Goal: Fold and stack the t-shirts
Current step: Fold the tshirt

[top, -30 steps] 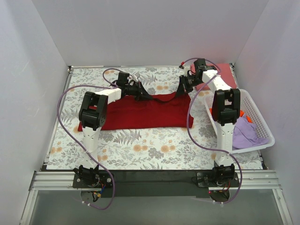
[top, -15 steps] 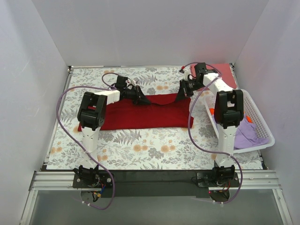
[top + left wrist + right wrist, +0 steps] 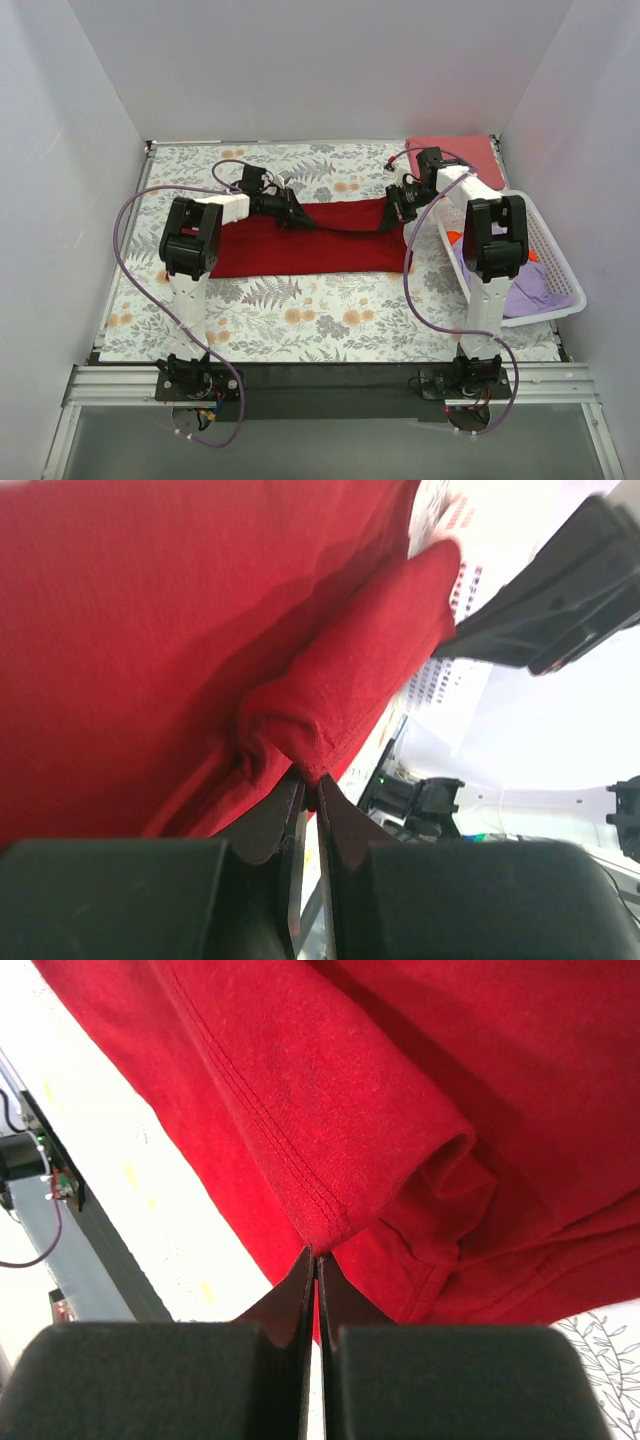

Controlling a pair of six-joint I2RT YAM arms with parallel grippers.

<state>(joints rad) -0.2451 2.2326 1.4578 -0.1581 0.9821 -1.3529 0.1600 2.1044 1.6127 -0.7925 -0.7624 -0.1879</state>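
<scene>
While the left gripper [image 3: 290, 211] pinches the far edge of the deep crimson soft-fabric t-shirt [image 3: 300, 250], spread long-axis left to right on the grey-and-orange floral-printed cloth [image 3: 300, 305], the right gripper [image 3: 397, 205] clamps that same edge further right; the near edge lies toward the robot.

No legible writing anywhere
Neither the crimson t-shirt [image 3: 300, 250], the floral cloth [image 3: 300, 310] nor the white basket [image 3: 553, 243] carries lettering, brand marks or numbers that can be read
</scene>
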